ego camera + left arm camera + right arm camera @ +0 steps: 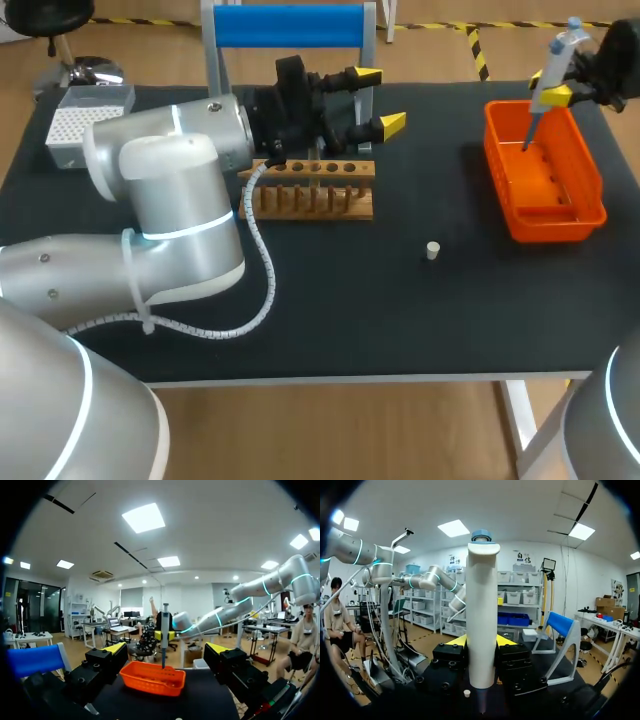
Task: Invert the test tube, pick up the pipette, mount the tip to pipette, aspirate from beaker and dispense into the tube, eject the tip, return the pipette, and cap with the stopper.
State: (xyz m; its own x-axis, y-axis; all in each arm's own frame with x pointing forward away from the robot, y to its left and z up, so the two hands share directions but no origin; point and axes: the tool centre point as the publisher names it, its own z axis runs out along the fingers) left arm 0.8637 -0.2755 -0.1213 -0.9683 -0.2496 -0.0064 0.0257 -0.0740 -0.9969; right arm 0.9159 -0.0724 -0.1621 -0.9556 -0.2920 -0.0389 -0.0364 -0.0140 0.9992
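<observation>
Far left, tip box (82, 122) on surface (400, 320). Left tool (378, 100) spread and empty, parked just beyond rack (312, 200), fingers aimed right. Tube not made out in rack with certainty. Stopper (432, 250) loose on surface between rack and bin (592, 185), apart from both; capping judged outstanding.

Far right, right tool (548, 88) pinching pipette (481, 615) by its body, near upright, nose down over far half of bin. Whether a tip sits on the nose: cannot tell.

Step judged in hand: carrying pipette from over bin to left tool for a handover, given left tool open and stopper unused.

To do it well:
- Keep nose clear of bin walls on the way to left tool.
- Keep pipette upright so left tool can take it.
- Maintain firm pinch on body until left tool has hold; slippage judged likely on the smooth barrel.
- Confirm left tool's hold before letting go with right.
- Keep left tool open and still near rack, ready to take pipette.

Writing: none legible on pipette, bin, rack or tip box. No brand mark readable on either tool.
</observation>
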